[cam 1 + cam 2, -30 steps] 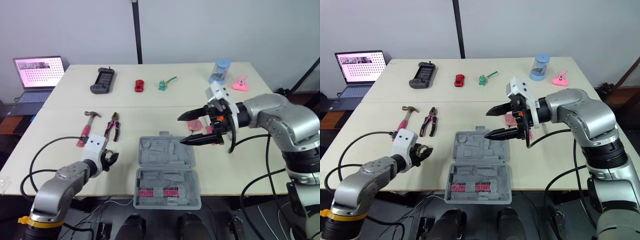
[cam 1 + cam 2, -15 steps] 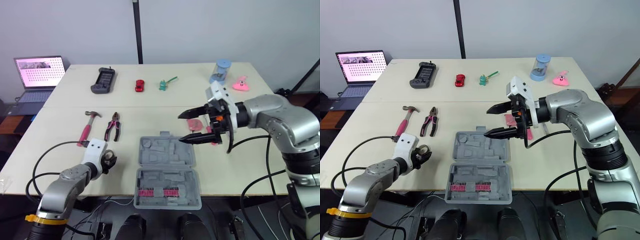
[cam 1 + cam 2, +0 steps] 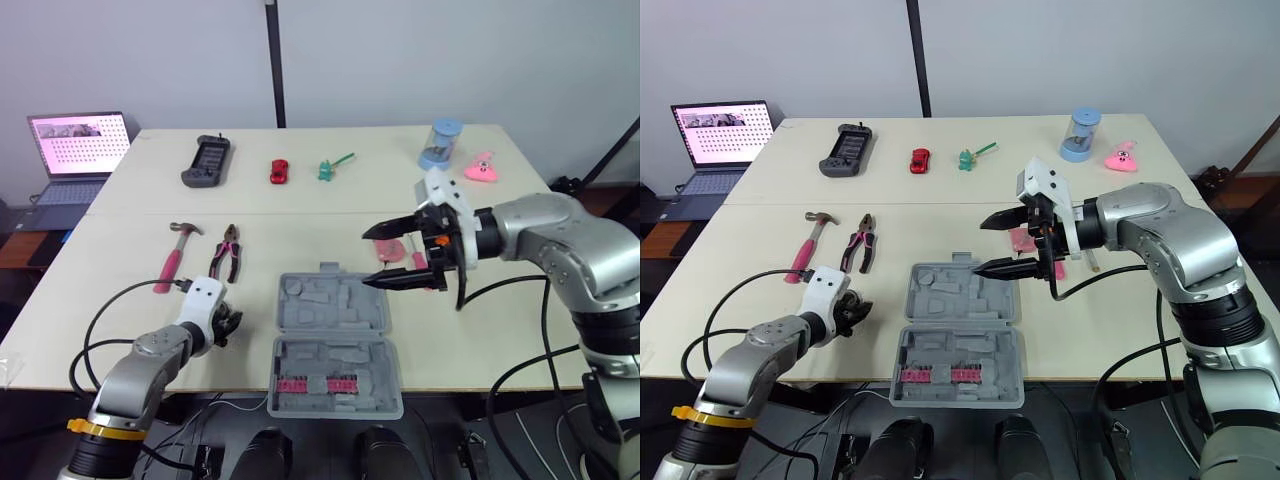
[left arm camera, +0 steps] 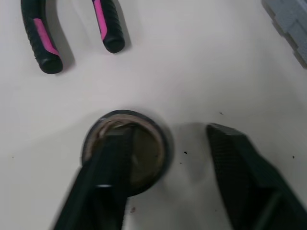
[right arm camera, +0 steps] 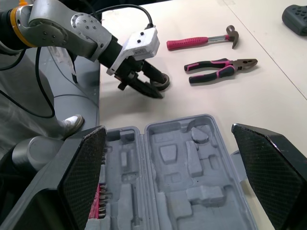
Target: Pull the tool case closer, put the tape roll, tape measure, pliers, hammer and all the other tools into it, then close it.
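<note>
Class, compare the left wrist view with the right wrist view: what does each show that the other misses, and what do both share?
Extra in the left wrist view: the tape roll's hollow core, one finger of the open left gripper across it. Extra in the right wrist view: the hammer, the pliers' metal nose, the tool case's moulded insides, the right gripper's two fingers. Both: tape roll, pliers' pink-and-black handles, some grey case, the table.

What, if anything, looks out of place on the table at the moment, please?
Nothing looks spilled or damaged. Along the far side of the table sit things that are not tools: a console, a red toy car, a green toy, a blue jar and a pink toy.
</note>
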Controlling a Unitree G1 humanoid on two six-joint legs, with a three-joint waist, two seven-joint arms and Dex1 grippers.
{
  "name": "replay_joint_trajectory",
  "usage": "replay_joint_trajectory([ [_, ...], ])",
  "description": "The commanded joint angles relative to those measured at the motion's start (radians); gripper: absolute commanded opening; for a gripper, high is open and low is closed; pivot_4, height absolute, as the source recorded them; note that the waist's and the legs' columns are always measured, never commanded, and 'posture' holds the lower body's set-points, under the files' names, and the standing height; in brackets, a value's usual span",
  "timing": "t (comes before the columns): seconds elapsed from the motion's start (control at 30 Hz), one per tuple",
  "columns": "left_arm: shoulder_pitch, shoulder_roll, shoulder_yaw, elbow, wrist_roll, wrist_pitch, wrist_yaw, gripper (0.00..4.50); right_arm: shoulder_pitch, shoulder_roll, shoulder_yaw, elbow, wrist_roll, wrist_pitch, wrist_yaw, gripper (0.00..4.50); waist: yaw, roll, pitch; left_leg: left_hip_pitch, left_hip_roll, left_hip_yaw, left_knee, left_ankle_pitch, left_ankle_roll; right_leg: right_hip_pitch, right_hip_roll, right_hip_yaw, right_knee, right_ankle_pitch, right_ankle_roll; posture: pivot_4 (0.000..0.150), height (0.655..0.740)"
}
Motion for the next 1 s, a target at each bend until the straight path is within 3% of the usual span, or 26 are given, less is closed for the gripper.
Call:
replay_joint_trajectory([
  [0.03, -0.006, 0.000, 0.015, -0.008, 0.008, -0.015, -0.009, 0.05, -0.015, -0.005, -0.039, -0.032, 0.007, -0.017, -0.008, 4.50, 0.000, 0.000, 0.000, 0.000, 0.000, 0.000, 0.000, 0.000, 0.000, 0.000, 0.000, 0.000, 0.000, 0.000, 0.000, 0.150, 0.6741],
  [0.33, -0.044, 0.080, 0.036, -0.073, 0.003, 0.013, -0.070, 0.05, -0.011, 0.008, -0.038, -0.029, 0.011, -0.022, -0.025, 4.50, -0.001, 0.000, 0.000, 0.000, 0.000, 0.000, 0.000, 0.000, 0.000, 0.000, 0.000, 0.000, 0.000, 0.000, 0.000, 0.150, 0.6741],
  [0.6, -0.177, 0.209, -0.012, -0.097, -0.047, -0.099, -0.325, 0.05, 0.036, 0.024, -0.050, -0.104, 0.039, 0.008, -0.083, 4.50, 0.000, 0.000, 0.000, -0.001, -0.001, 0.000, 0.000, 0.000, 0.000, 0.000, -0.001, 0.000, -0.001, 0.000, 0.000, 0.150, 0.6741],
  [0.77, -0.324, 0.271, -0.090, 0.038, -0.052, -0.181, -0.548, 0.05, 0.079, 0.052, -0.053, -0.172, 0.037, 0.039, -0.164, 4.50, -0.002, 0.000, 0.000, -0.001, 0.000, 0.000, 0.000, 0.000, 0.000, 0.000, 0.001, 0.000, 0.000, 0.000, 0.000, 0.150, 0.6741],
  [1.0, -0.553, 0.227, -0.280, 0.327, 0.048, -0.348, -0.776, 0.05, 0.144, 0.050, -0.022, -0.217, 0.006, 0.039, -0.223, 4.50, -0.004, -0.001, 0.001, -0.001, -0.003, 0.000, 0.000, 0.000, 0.000, 0.000, 0.001, -0.001, -0.001, 0.001, 0.001, 0.150, 0.6741],
])
